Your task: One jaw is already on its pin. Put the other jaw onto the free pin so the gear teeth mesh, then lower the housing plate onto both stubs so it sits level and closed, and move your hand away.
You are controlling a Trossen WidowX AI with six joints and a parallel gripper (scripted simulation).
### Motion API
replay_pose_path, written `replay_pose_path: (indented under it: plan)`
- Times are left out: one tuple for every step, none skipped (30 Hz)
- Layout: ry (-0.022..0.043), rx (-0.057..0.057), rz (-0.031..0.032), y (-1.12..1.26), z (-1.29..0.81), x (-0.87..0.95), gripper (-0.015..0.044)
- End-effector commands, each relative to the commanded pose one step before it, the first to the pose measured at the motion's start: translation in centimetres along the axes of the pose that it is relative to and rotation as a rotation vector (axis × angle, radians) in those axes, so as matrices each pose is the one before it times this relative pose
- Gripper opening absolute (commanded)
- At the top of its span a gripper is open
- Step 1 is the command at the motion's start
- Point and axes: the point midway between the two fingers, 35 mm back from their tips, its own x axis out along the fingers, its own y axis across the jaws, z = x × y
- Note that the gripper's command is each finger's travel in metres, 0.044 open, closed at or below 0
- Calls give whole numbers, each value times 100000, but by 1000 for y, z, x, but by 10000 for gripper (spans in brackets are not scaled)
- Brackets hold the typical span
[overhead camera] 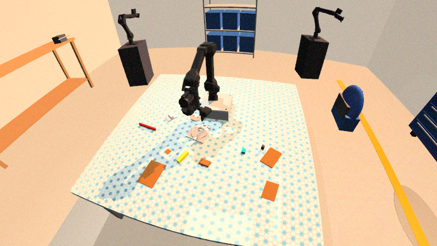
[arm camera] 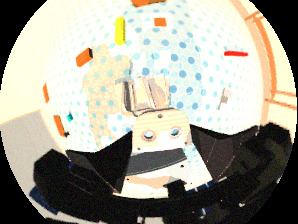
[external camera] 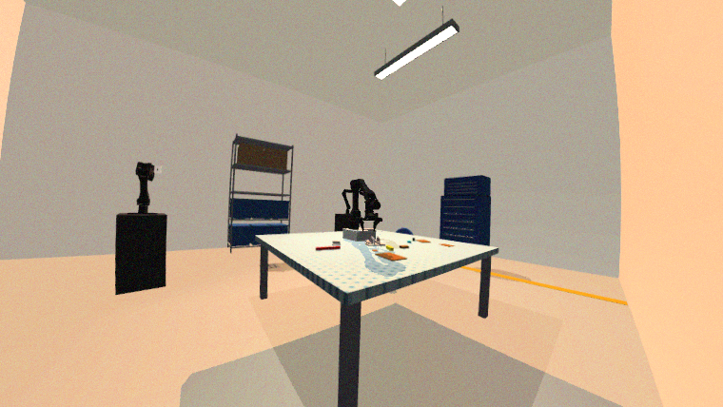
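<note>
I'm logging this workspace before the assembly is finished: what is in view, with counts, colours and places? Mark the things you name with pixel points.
Dotted table (overhead camera: 214, 189) (external camera: 323, 275) (arm camera: 100, 25): one, white-blue, centre
Flat sheets (overhead camera: 271, 157) (external camera: 391, 257) (arm camera: 59, 125): three, orange, table
Small square (overhead camera: 167, 151) (arm camera: 160, 22): one, orange, table
Block (overhead camera: 204, 162) (external camera: 403, 246) (arm camera: 84, 57): one, orange, table
Bar (overhead camera: 182, 156) (external camera: 389, 247) (arm camera: 120, 31): one, yellow, table
Rod (overhead camera: 147, 126) (external camera: 327, 248) (arm camera: 236, 53): one, red, table
Small cubes (overhead camera: 243, 150) (external camera: 409, 242) (arm camera: 69, 117): two, cyan and black, table
Jaw assembly (overhead camera: 198, 134) (arm camera: 150, 92): one, pale, table
Small piece (overhead camera: 170, 116) (external camera: 336, 243) (arm camera: 226, 96): one, pale, table
Two-holed housing plate (overhead camera: 194, 116) (arm camera: 161, 122): one, pale, gripper
Bench (overhead camera: 71, 80) (arm camera: 272, 60): one, orange, left; dark box (overhead camera: 59, 38) on it
Shelf rack (overhead camera: 229, 6) (external camera: 262, 141): one, grey, blue bins, back
Drawer cabinet (overhead camera: 428, 122) (external camera: 465, 212): one, blue, right
Rounded object (overhead camera: 354, 100) (external camera: 403, 231): one, blue, right
Pedestals (overhead camera: 135, 64) (external camera: 140, 252) with spare arms (overhead camera: 126, 27) (external camera: 144, 189): two each, black, back
Stripe (overhead camera: 385, 158) (external camera: 556, 288): one, yellow, floor
Lamps (external camera: 420, 52): two, white, ceiling
Box base (overhead camera: 218, 114) (external camera: 358, 234) (arm camera: 157, 162): one, grey-beige, under arm
Arm (overhead camera: 195, 70) (external camera: 355, 202): one, black
Gripper (overhead camera: 200, 116) (external camera: 370, 226) (arm camera: 160, 131): one, black, on plate
</note>
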Motion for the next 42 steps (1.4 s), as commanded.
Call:
replay_pose_path:
  plan:
    - [308, -1766, -109, 1186, -815, 142, 351]
    - [11, -482, 20, 278, -157, 11, 351]
    - [12, -482, 20, 275, -159, 11, 351]
    - [12, -482, 20, 273, -161, 11, 351]
    - [12, -482, 20, 270, -163, 11, 351]
    - [12, -487, 19, 270, -166, 12, 351]
    - [12, -483, 19, 266, -167, 12, 351]
    - [9, -379, 15, 207, -132, 10, 351]
    - [6, -228, 9, 124, -80, 6, 351]
    - [2, -76, 3, 41, -27, 2, 351]
    - [0, 0, 0, 0, 0, 0, 351]
    - [0, 0, 0, 0, 0, 0, 351]
    - [0, 0, 0, 0, 0, 0, 351]
    - [0, 0, 0, 0, 0, 0, 351]
    - [0, 0, 0, 0, 0, 0, 351]
    - [0, 0, 0, 0, 0, 0, 351]
    - [0, 0, 0, 0, 0, 0, 351]
    - [0, 0, 0, 0, 0, 0, 351]
    - [0, 0, 0, 0, 0, 0, 351]
    - [0, 0, 0, 0, 0, 0, 351]
    - [0, 0, 0, 0, 0, 0, 351]
    - [0, 0, 0, 0, 0, 0, 351]
    - [0, 0, 0, 0, 0, 0, 351]
    - [0, 0, 0, 0, 0, 0, 351]
    - [0, 0, 0, 0, 0, 0, 351]
    - [0, 0, 0, 0, 0, 0, 351]
    - [0, 0, 0, 0, 0, 0, 351]
    - [0, 0, 0, 0, 0, 0, 351]
    - [0, 200, 0, 0, 0, 0, 351]
    - [0, 200, 0, 0, 0, 0, 351]
    - [0, 0, 0, 0, 0, 0, 351]
    - [0, 0, 0, 0, 0, 0, 351]
    - [0, 0, 0, 0, 0, 0, 351]
    - [0, 0, 0, 0, 0, 0, 351]
    - [0, 0, 0, 0, 0, 0, 351]
    - [0, 0, 0, 0, 0, 0, 351]
    - [0, 0, 0, 0, 0, 0, 351]
    - [0, 0, 0, 0, 0, 0, 351]
    - [0, 0, -4, -41, -2, 0, 351]
    - [0, 0, -11, -123, -6, 0, 351]
    - [0, 0, -11, -123, -7, 0, 351]
    - [0, 0, -4, -41, -2, 0, 351]
